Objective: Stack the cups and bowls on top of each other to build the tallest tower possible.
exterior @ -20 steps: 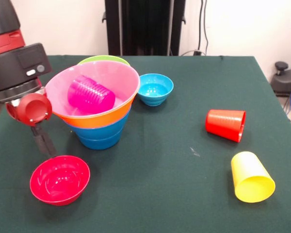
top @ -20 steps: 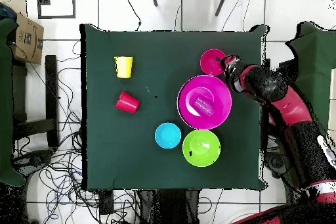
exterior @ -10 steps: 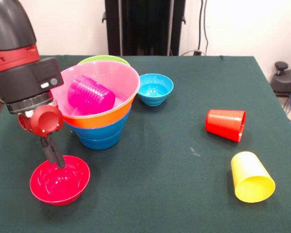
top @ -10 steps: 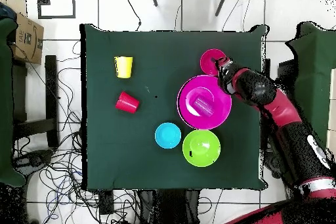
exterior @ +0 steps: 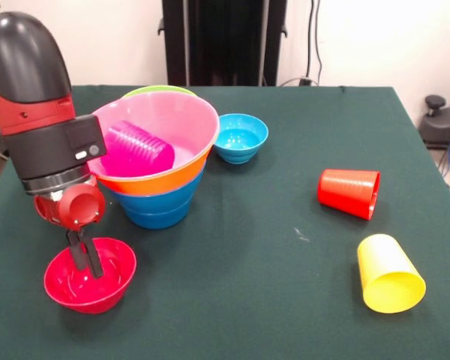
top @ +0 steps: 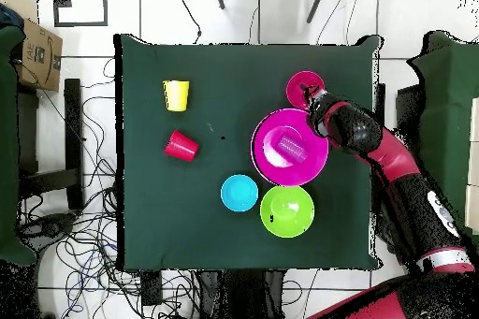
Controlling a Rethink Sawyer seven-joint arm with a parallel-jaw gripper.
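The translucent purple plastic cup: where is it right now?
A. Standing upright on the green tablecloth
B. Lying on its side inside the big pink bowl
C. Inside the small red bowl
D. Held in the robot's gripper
B: the translucent purple plastic cup lies tipped inside the big pink bowl atop the stack.

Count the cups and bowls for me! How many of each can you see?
Cups: 3. Red cup and yellow cup on their sides, purple cup inside the pink bowl.
Bowls: 6 visible. Pink, orange, blue, green, light-blue, red.
Total: 9.
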